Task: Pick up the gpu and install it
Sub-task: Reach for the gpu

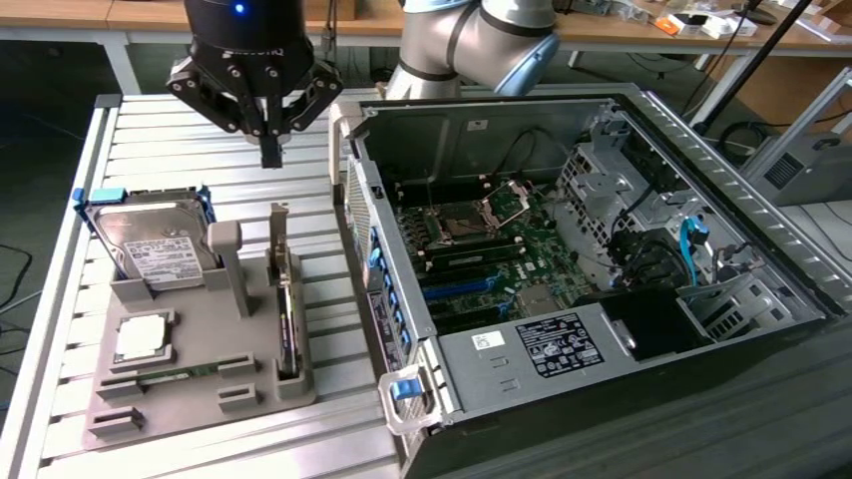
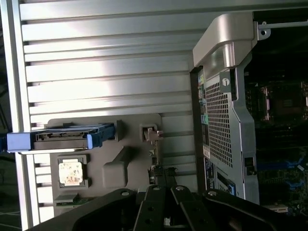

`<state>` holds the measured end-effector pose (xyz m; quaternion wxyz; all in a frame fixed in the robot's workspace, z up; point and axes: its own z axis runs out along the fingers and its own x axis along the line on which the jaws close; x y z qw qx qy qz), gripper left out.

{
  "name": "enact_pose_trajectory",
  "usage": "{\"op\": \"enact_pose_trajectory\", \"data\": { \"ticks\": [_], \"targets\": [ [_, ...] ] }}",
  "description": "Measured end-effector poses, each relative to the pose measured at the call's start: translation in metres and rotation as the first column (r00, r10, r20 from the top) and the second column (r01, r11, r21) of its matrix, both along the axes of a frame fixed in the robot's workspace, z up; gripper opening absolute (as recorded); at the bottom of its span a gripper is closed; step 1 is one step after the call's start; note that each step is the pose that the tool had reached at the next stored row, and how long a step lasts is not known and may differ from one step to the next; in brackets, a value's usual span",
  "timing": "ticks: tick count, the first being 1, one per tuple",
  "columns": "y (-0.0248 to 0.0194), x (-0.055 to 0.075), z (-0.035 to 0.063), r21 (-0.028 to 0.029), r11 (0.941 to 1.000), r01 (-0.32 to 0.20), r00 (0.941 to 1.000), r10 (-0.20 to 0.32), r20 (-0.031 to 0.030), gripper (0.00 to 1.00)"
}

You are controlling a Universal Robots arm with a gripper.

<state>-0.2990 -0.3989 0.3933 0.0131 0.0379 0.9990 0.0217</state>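
The gpu [image 1: 282, 299] stands on its edge in a slot of the grey holder tray [image 1: 200, 399], its metal bracket pointing up. My gripper [image 1: 270, 155] hangs in the air above the tray, well clear of the card, with its fingers shut on nothing. In the wrist view the gpu [image 2: 151, 135] shows edge-on just ahead of my gripper [image 2: 165, 185]. The open computer case [image 1: 399, 329] lies at the exterior view's right, with its motherboard [image 1: 480, 249] exposed.
On the tray, a hard drive [image 1: 154, 249] in a blue-tabbed caddy leans upright, with a processor [image 1: 144, 337] and a green memory stick [image 1: 167, 376] in front of it. The slatted metal table [image 1: 174, 140] carries everything. The case wall [image 2: 226, 96] rises close beside the tray.
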Motion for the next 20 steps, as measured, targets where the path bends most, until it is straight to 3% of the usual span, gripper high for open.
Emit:
{"op": "enact_pose_trajectory", "data": {
  "ticks": [20],
  "targets": [
    [0.0000,-0.022,0.0000,0.0000,1.0000,0.000,1.0000,0.000,-0.0001,0.11]
  ]
}}
